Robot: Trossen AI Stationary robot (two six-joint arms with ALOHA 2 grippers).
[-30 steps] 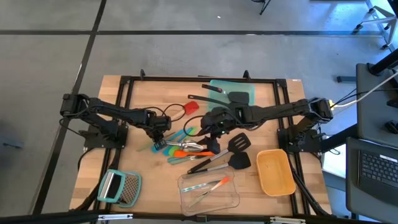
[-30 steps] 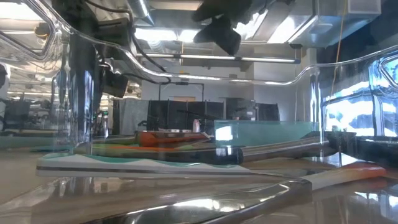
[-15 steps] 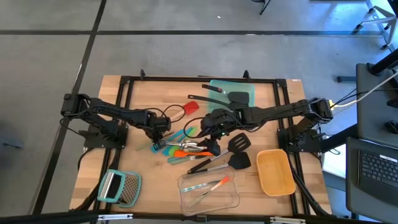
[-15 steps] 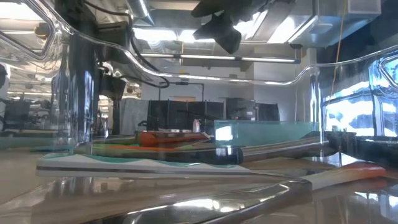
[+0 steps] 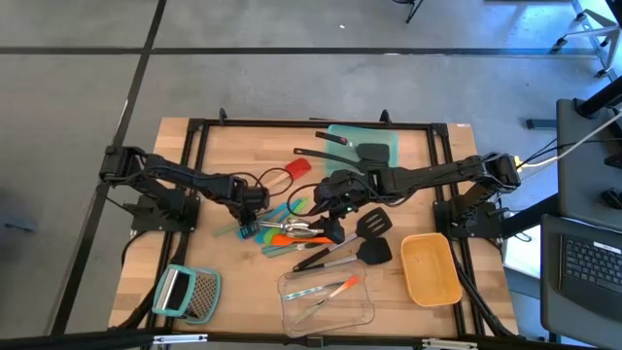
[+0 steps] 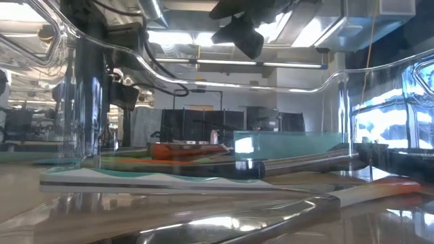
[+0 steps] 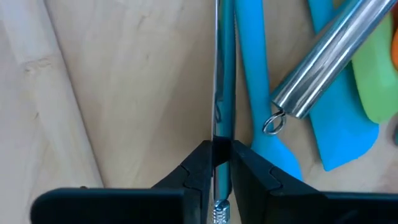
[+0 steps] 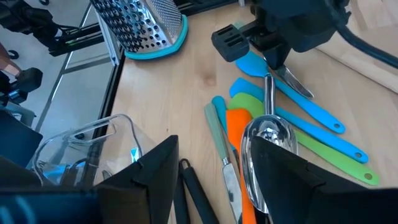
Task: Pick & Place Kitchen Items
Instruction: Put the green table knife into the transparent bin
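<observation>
Left gripper (image 7: 222, 163) low over the table (image 5: 180, 180), fingers pinched on a thin teal-handled tool (image 7: 222, 81). Just beside it: blue spatula (image 7: 264, 106), steel handle (image 7: 320, 59), green spatula (image 7: 379, 74). Tool's far end cut off in the wrist view. Right gripper (image 5: 333, 202) hovers spread over the silver spoon (image 8: 267, 140), holding nothing. Grater (image 5: 190, 292) well apart.

Ceiling lights (image 6: 285, 30) are glaring through the warping clear container (image 6: 203, 135); the table (image 5: 224, 292) is showing evenly lit, with soft shadows.
</observation>
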